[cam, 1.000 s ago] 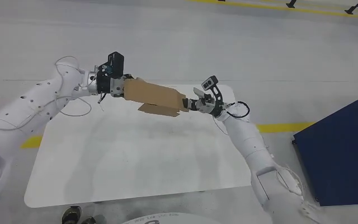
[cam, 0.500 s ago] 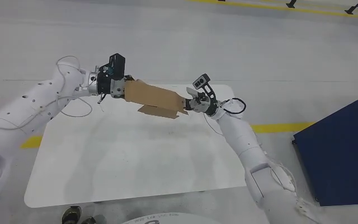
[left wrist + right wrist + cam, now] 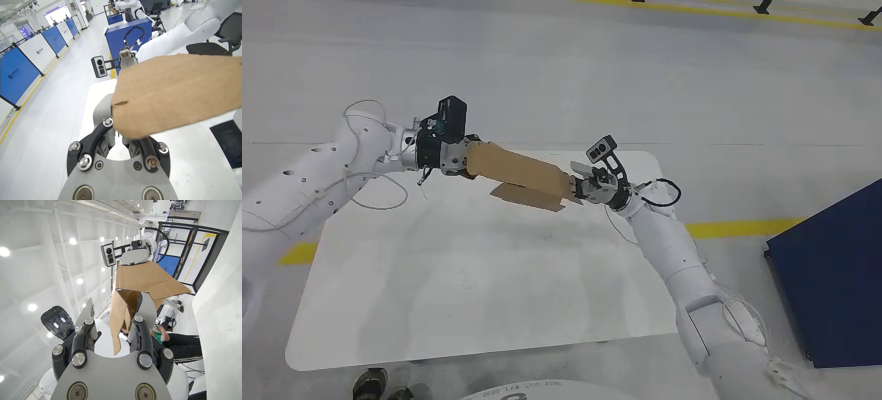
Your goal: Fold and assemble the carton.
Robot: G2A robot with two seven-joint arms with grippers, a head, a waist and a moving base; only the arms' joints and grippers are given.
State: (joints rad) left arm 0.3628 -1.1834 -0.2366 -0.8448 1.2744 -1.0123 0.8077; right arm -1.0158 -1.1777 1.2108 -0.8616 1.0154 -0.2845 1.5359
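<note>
Brown cardboard carton [image 3: 522,172], flaps loose

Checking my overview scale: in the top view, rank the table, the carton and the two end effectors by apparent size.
1. table
2. carton
3. left end effector and right end effector, too alike to rank; both look somewhat smaller than the carton.

**Brown carton held above the surface, one end open**

The carton [image 3: 522,172] is plain brown corrugated cardboard, a long sleeve that is still partly flattened. It is off the surface [image 3: 442,300], over its far edge, and spans lengthwise between the two hands. The left hand [image 3: 464,160] pinches one end. The other end gapes open and shows its inside, with loose flaps splayed out. One wall stands between the spread fingers of the right hand [image 3: 582,187].
</note>
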